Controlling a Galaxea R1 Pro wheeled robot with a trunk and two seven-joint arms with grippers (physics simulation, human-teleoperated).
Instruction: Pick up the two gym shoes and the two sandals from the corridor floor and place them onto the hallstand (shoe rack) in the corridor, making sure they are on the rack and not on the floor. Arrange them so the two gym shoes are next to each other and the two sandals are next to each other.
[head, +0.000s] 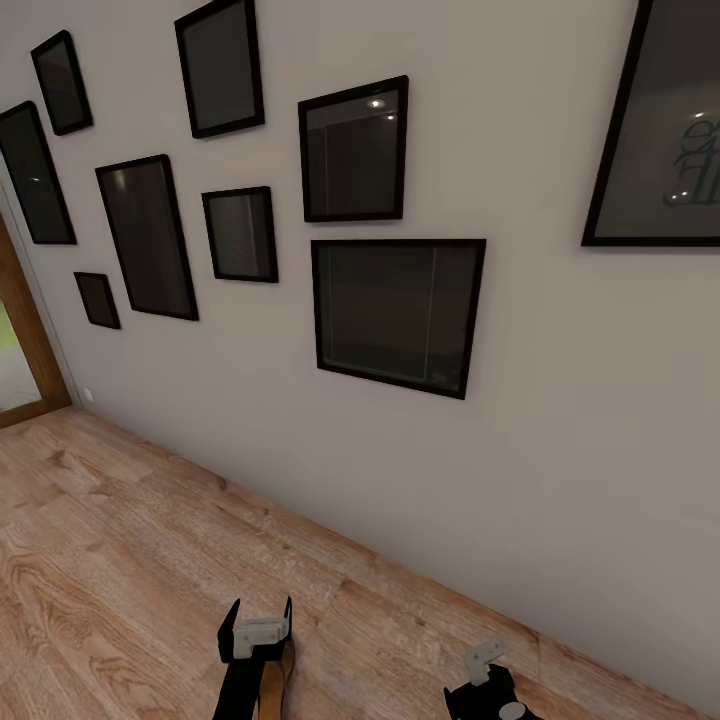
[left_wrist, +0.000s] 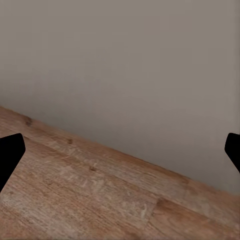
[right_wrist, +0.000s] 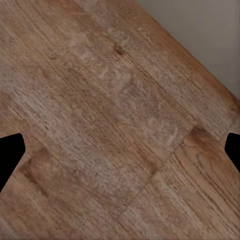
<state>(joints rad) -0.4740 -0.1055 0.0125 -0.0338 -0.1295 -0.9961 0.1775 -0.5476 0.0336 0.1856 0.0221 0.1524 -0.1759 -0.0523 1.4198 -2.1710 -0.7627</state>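
Wood-grain plank floor (head: 120, 540) meets a plain grey wall (head: 560, 420) bearing black rectangular frames (head: 397, 315). Left end effector (head: 256, 625) and right end effector (right_wrist: 120, 152): both spread apart, empty.

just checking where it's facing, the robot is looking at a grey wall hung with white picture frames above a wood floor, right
Not quite. In the head view the picture frames on the grey wall are black, not white. The rest holds: the wall rises above a wood floor.
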